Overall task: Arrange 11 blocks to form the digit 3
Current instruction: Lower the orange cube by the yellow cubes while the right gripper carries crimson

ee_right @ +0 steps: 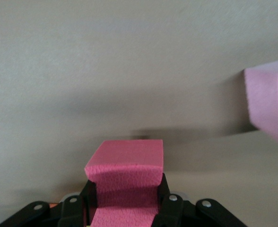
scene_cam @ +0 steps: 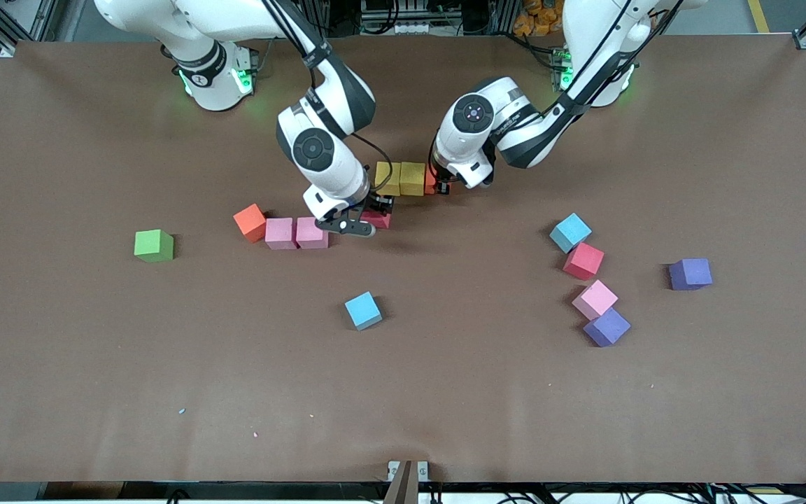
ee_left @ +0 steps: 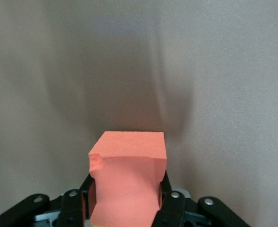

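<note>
My left gripper [scene_cam: 436,185] [ee_left: 127,204] is shut on an orange block [scene_cam: 430,180] [ee_left: 128,161], held low right beside two touching yellow blocks [scene_cam: 401,178]. My right gripper [scene_cam: 373,218] [ee_right: 125,204] is shut on a red block [scene_cam: 379,220] [ee_right: 125,163], low over the table, a small gap from a row of two pink blocks [scene_cam: 297,233] [ee_right: 270,101] and an orange block [scene_cam: 250,222]. Loose blocks lie nearer the front camera: light blue ones [scene_cam: 363,310] [scene_cam: 571,232], a red one [scene_cam: 583,261], a pink one [scene_cam: 595,299] and two purple ones [scene_cam: 606,327] [scene_cam: 690,274].
A green cube [scene_cam: 154,246] sits alone toward the right arm's end of the brown table [scene_cam: 165,392]. The two forearms hang close together above the yellow blocks. A small bracket [scene_cam: 407,470] sits at the table's front edge.
</note>
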{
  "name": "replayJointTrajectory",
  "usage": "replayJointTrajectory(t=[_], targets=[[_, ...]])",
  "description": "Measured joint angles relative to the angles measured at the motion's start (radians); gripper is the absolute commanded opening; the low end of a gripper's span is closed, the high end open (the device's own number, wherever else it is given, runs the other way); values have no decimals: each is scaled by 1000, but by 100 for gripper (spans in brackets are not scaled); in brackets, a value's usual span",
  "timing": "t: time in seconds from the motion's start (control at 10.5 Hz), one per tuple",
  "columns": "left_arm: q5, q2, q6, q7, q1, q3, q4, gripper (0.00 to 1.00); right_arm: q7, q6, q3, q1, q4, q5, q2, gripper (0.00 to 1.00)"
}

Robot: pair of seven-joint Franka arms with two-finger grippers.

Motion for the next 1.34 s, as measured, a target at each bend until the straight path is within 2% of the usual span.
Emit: replayJointTrajectory(t=[0.38, 0.48, 0.67, 0.76, 0.86, 1.34], targets=[[0, 5, 0, -32, 0, 0, 2, 0, 39, 76, 30, 41, -33, -4, 12, 0], [0, 6, 0, -42, 0, 0, 3, 8, 36, 79, 29, 41, -42, -18, 13, 0], [0, 6, 0, -51, 0, 1, 3, 36, 36, 80, 28, 41, -48, -53, 13, 0], [0, 6, 0, -53, 0, 1, 3, 53, 36, 83, 28, 41, -51, -59, 13, 0], [0, 6, 0, -54, 0, 1, 3, 100, 36, 97, 28, 41, -58, -62, 13, 0], [0, 7, 0, -55, 0, 2, 8, 100, 36, 146, 29, 41, -95, -65, 13, 0]])
